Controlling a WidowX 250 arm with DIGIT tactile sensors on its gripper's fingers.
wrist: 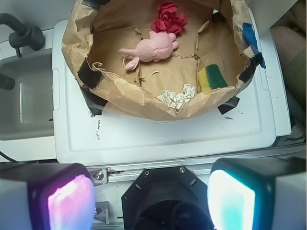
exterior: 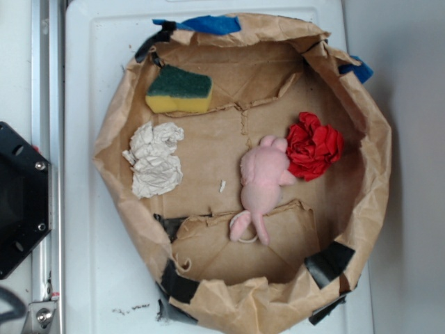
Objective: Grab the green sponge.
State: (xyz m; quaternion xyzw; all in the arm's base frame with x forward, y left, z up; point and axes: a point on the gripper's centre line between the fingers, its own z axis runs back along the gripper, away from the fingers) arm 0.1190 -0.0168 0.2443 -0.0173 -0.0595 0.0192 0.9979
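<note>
The green sponge (exterior: 179,90), dark green on a yellow body, lies flat inside a brown paper basin (exterior: 368,139), at its upper left in the exterior view. The wrist view shows the sponge (wrist: 212,78) at the basin's (wrist: 76,43) near right, leaning by the paper wall. My gripper (wrist: 151,199) is open, its two glowing pads wide apart with nothing between them. It hangs well back from the basin, above the black robot base (wrist: 163,201). The gripper itself is out of the exterior view.
Inside the basin lie a crumpled beige paper wad (exterior: 154,160), a pink plush toy (exterior: 261,184) and a red crumpled cloth (exterior: 314,146). The basin sits on a white tray (wrist: 158,134). A sink (wrist: 24,96) with a dark faucet (wrist: 21,33) is to the left in the wrist view.
</note>
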